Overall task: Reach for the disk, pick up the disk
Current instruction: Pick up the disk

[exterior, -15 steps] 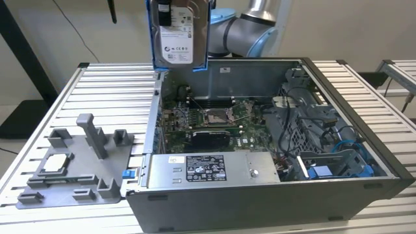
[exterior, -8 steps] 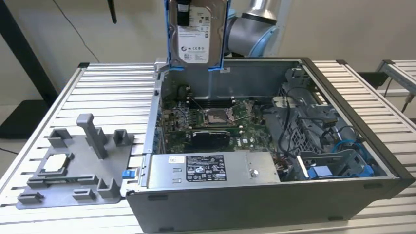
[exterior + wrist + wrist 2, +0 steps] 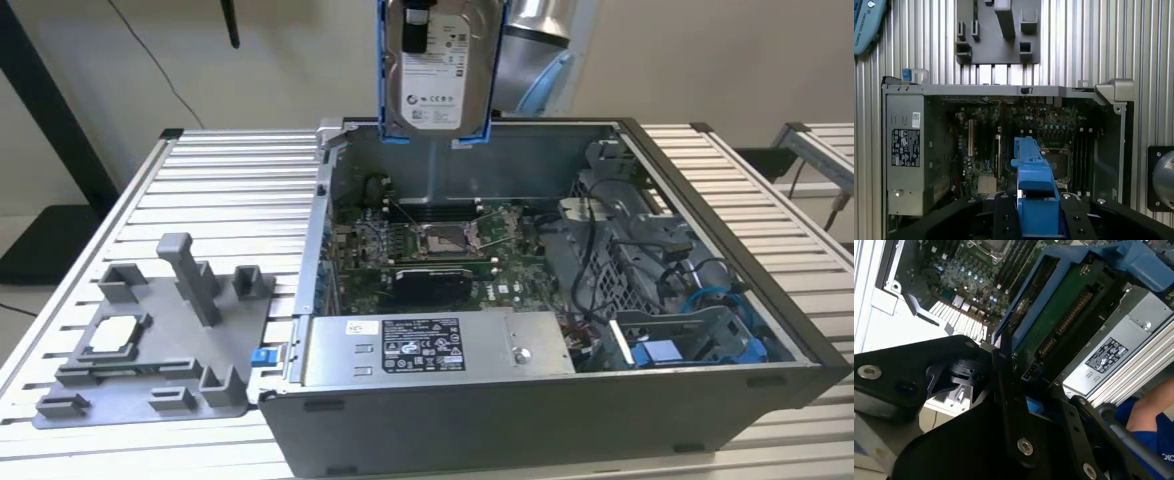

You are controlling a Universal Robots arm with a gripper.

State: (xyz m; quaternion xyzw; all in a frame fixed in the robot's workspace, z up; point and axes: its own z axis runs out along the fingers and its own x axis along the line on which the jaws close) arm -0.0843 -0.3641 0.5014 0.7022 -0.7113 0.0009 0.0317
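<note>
The disk (image 3: pixel 430 80) hangs upright, long axis vertical, straight below the jaws, which pinch its blue frame; it hovers above the far side of the open computer case (image 3: pixel 534 430).

This reads as a robotics lab or test workshop. The worktop (image 3: pixel 200 170) is built of ribbed aluminium profiles, with a second worktop (image 3: pixel 814 145) of the same make at the exterior view's right. On it lies an opened computer case (image 3: pixel 534 420), its motherboard (image 3: pixel 507 285) bare, beside a grey moulded fixture plate (image 3: pixel 174 352). A robot arm (image 3: pixel 537 45) hangs above; pale bare walls (image 3: pixel 307 60) and a black stand (image 3: pixel 40 245) sit behind
</note>
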